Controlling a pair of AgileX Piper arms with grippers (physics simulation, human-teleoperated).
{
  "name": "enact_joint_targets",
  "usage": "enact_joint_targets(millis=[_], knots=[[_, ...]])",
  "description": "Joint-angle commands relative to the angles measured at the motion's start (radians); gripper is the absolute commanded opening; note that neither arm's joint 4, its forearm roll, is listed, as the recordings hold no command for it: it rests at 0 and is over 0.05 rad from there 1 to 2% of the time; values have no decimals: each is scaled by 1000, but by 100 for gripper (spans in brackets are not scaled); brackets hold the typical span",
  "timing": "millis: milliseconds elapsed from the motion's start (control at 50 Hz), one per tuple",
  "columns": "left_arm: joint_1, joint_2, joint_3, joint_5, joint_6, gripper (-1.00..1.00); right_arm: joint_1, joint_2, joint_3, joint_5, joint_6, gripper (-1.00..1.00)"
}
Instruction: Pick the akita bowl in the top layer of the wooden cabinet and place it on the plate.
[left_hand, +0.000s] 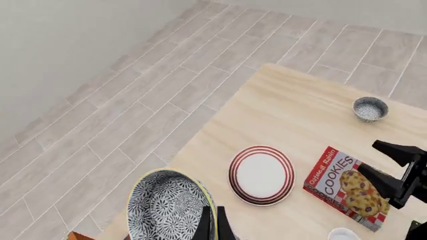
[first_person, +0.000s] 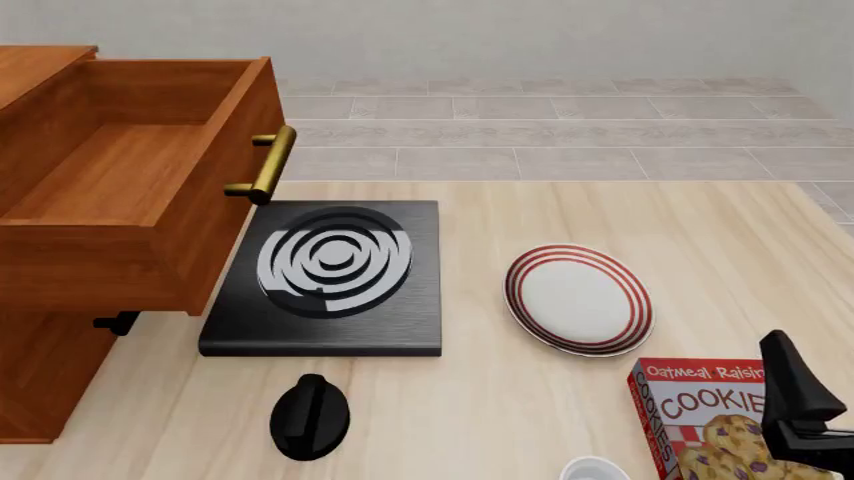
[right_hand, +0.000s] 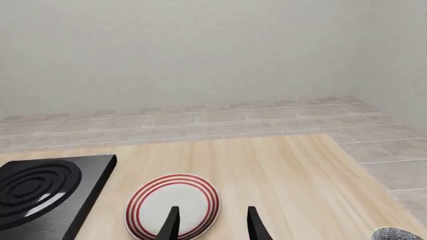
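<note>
Between your left gripper's (left_hand: 210, 225) dark fingers, in the left wrist view, sits the rim of the akita bowl (left_hand: 167, 205); the jaws are clamped on its pale yellowish edge, and you see the black-and-white patterned surface tilted toward the camera, off to the side of the table's edge with floor tiles beyond. Past the bowl on the wooden table (left_hand: 293, 110) lies the plate (left_hand: 261, 175), white with dark-red rings and nothing on it. Just beside the plate rests a red box (left_hand: 347, 187) printed "Oatmeal Raisin COOKIES" with pictures of cookies on a checked band; no other writing is readable. Farther along the table stands a small grey speckled bowl (left_hand: 370, 108), well apart from the plate. Your right gripper (right_hand: 212, 222) holds its two fingers spread with nothing between them, above the table's near part with the plate just ahead of it. From the front view, your left gripper and the bowl are out of frame. That view shows the wooden cabinet (first_person: 54, 300) at the left with the top layer (first_person: 134, 190) pulled out, its brass handle (first_person: 267, 165) facing the table and its inside bare. Beside the cabinet lies a black stove slab (first_person: 334, 275) with white rings, near a round black knob (first_person: 310, 415).
</note>
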Motion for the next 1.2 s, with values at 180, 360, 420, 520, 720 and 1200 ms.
enact_joint_targets(millis=[180,360,420,520,720,1200], knots=[[-138,-8,57,-34,86,-100,3,-9,-1,9,0,100],[-185,-6,89,-56,99,-100,4,-15,-1,16,2,100],[-199,-7,104,-68,102,-100,3,-16,-1,18,2,100],[-180,9,107,-88,112,-100,3,-15,-1,16,2,100],[-154,42,124,-150,149,-100,3,-15,-1,16,4,100],[-126,135,130,-263,202,-100,5,-3,1,5,10,100]])
